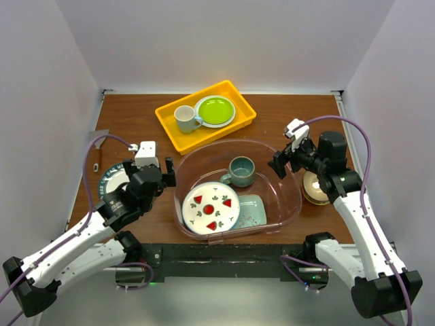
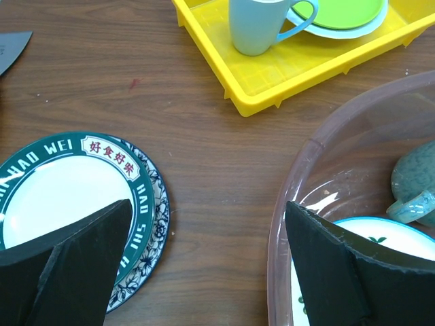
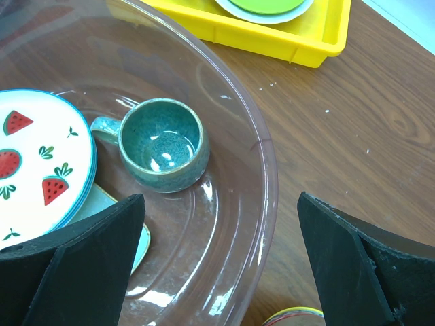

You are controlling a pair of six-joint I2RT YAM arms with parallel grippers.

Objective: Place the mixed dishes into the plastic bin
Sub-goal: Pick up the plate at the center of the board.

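The transparent pinkish plastic bin (image 1: pixel 270 156) sits at the table's middle front. In it lie the white plate with red-and-green motifs (image 1: pixel 211 208), the mint-green tray (image 1: pixel 255 212) partly under that plate, and the dark teal mug (image 1: pixel 241 171) upright. The blue-floral plate (image 1: pixel 112 183), with a teal-rimmed plate on top of it, lies left of the bin. A tan bowl (image 1: pixel 315 187) stands right of the bin. My left gripper (image 1: pixel 168 175) is open and empty between the floral plate (image 2: pixel 146 227) and the bin rim (image 2: pixel 282 224). My right gripper (image 1: pixel 281 165) is open and empty above the bin's right rim (image 3: pixel 268 176), near the mug (image 3: pixel 162 142).
A yellow tray (image 1: pixel 178 132) at the back holds a white mug (image 1: pixel 185 119) and a lime-green plate (image 1: pixel 215 111). A small dark object lies near the table's left edge (image 1: pixel 96 165). White walls close in on three sides.
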